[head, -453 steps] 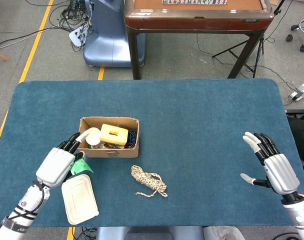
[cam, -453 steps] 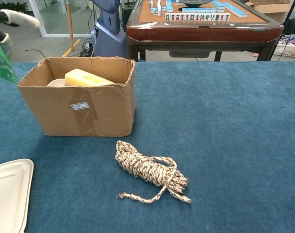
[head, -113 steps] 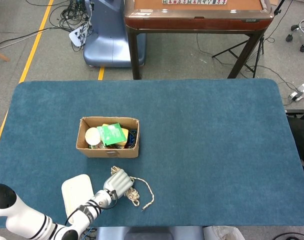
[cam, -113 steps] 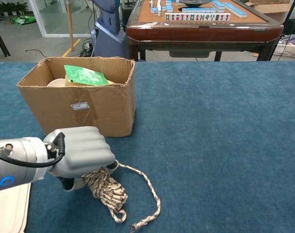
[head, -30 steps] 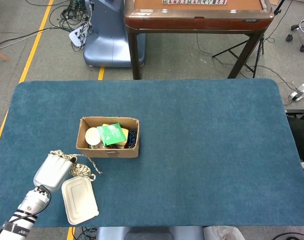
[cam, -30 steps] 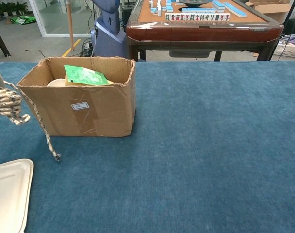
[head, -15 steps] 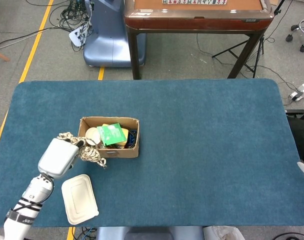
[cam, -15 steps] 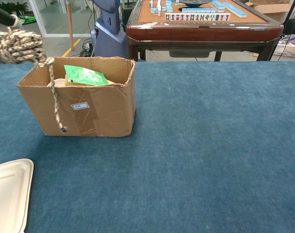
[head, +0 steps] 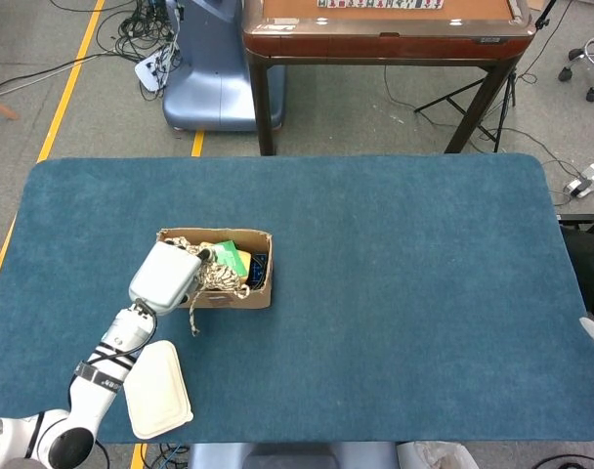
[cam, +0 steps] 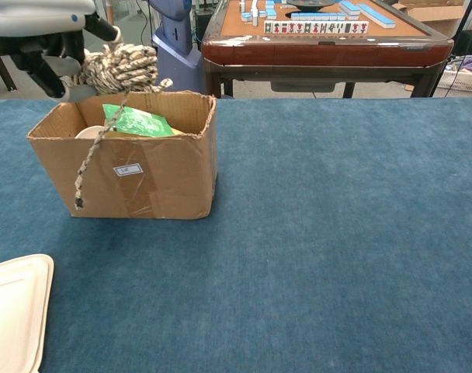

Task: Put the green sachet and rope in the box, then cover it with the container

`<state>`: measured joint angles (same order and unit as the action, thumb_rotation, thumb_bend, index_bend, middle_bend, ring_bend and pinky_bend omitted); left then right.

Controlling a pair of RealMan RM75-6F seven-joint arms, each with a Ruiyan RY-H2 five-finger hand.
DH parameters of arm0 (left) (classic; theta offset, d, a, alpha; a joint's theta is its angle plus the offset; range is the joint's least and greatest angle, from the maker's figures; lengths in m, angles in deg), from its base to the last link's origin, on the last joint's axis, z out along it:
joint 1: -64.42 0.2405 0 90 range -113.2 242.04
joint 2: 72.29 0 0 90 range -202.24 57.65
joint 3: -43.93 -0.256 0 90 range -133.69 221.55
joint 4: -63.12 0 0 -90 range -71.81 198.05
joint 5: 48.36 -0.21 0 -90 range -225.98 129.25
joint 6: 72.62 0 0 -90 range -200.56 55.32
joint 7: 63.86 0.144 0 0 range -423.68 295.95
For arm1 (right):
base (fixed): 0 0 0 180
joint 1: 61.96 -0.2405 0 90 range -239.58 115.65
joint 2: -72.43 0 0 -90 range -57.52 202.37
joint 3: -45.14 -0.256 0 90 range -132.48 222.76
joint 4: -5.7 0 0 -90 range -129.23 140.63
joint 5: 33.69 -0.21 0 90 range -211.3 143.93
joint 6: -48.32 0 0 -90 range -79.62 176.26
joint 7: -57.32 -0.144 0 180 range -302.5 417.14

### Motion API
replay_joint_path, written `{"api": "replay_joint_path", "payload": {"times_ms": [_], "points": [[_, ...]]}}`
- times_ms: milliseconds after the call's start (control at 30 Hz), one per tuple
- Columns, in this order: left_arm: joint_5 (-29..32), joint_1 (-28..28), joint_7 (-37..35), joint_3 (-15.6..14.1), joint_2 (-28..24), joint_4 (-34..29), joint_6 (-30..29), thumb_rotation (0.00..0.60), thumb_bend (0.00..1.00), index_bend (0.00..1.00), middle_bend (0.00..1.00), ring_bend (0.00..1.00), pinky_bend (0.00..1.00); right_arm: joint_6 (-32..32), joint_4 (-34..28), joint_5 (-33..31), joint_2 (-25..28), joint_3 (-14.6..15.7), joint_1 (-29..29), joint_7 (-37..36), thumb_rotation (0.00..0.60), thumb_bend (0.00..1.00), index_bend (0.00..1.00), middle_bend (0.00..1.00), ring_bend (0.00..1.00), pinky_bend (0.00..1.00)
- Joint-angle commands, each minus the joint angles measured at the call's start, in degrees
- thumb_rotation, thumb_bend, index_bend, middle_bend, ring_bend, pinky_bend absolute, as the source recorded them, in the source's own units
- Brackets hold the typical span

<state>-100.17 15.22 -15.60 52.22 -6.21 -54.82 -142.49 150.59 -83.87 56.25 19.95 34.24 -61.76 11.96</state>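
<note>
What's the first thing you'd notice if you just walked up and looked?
The robot's left hand holds a bundle of rope right above the open cardboard box, with one loose end dangling down the box's front. A green sachet already lies inside, and a white container waits on the table's near-left edge.

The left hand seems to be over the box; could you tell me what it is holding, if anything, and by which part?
The left hand grips the rope by its coiled bundle, above the box; one loose end dangles down the box's front.
</note>
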Motion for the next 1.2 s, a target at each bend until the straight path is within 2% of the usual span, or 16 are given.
{"api": "replay_joint_path", "payload": {"times_ms": [33, 133, 233, 400, 500, 600, 667, 833, 1000, 1200], "points": [[3.07, -1.94, 0.15, 1.49, 2.26, 2.63, 1.80, 0.600, 0.89, 0.61, 0.17, 0.21, 0.46, -0.19, -0.01, -0.03, 0.02, 0.03, -0.10, 0.01, 0.600, 0.00, 0.14, 0.13, 0.00, 0.04], [5.13, -2.93, 0.75, 1.77, 3.72, 4.54, 2.35, 0.600, 0.86, 0.52, 0.11, 0.16, 0.40, -0.37, -0.02, -0.07, 0.04, 0.06, -0.20, 0.00, 0.600, 0.00, 0.14, 0.13, 0.00, 0.04], [6.82, -3.49, 1.80, 1.63, 4.81, 5.77, 2.03, 0.600, 0.77, 0.37, 0.08, 0.13, 0.37, -0.43, -0.04, -0.08, 0.10, 0.11, -0.23, -0.12, 0.600, 0.00, 0.14, 0.13, 0.00, 0.04], [8.79, -4.08, 3.87, 1.33, 5.80, 6.06, 0.51, 0.600, 0.56, 0.13, 0.04, 0.11, 0.35, -0.50, 0.01, -0.24, 0.18, 0.11, -0.25, -0.43, 0.600, 0.00, 0.14, 0.13, 0.00, 0.04], [8.94, -4.25, 4.74, 1.43, 6.67, 6.29, -1.12, 0.600, 0.43, 0.01, 0.03, 0.10, 0.35, -0.55, 0.00, -0.24, 0.18, 0.13, -0.29, -0.42, 0.600, 0.00, 0.14, 0.13, 0.00, 0.04], [8.77, -4.37, 5.19, 1.45, 7.56, 6.43, -2.23, 0.600, 0.33, 0.00, 0.02, 0.10, 0.35, -0.63, -0.03, -0.14, 0.16, 0.21, -0.35, -0.30, 0.600, 0.00, 0.14, 0.13, 0.00, 0.04], [8.37, -4.24, 5.18, 1.37, 7.97, 6.52, -2.90, 0.600, 0.30, 0.00, 0.02, 0.10, 0.35, -0.63, -0.07, -0.15, 0.16, 0.22, -0.36, -0.30, 0.600, 0.00, 0.14, 0.13, 0.00, 0.04], [7.02, -3.06, 5.68, 0.27, 7.74, 5.09, -5.24, 0.600, 0.30, 0.00, 0.02, 0.10, 0.35, -0.50, -0.06, -0.23, 0.22, 0.24, -0.27, -0.42, 0.600, 0.00, 0.14, 0.13, 0.00, 0.04], [4.30, -0.43, 6.64, -2.34, 5.27, 0.74, -8.54, 0.600, 0.30, 0.00, 0.01, 0.10, 0.35, -0.47, -0.05, -0.04, 0.16, 0.34, -0.30, -0.20, 0.600, 0.00, 0.14, 0.13, 0.00, 0.04], [-4.27, 4.38, 2.82, -6.66, 0.36, -2.67, -10.75, 0.600, 0.30, 0.00, 0.01, 0.10, 0.35, -1.11, -0.43, 0.38, -0.03, 0.62, -0.72, 1.02, 0.600, 0.00, 0.14, 0.13, 0.00, 0.04]]}}
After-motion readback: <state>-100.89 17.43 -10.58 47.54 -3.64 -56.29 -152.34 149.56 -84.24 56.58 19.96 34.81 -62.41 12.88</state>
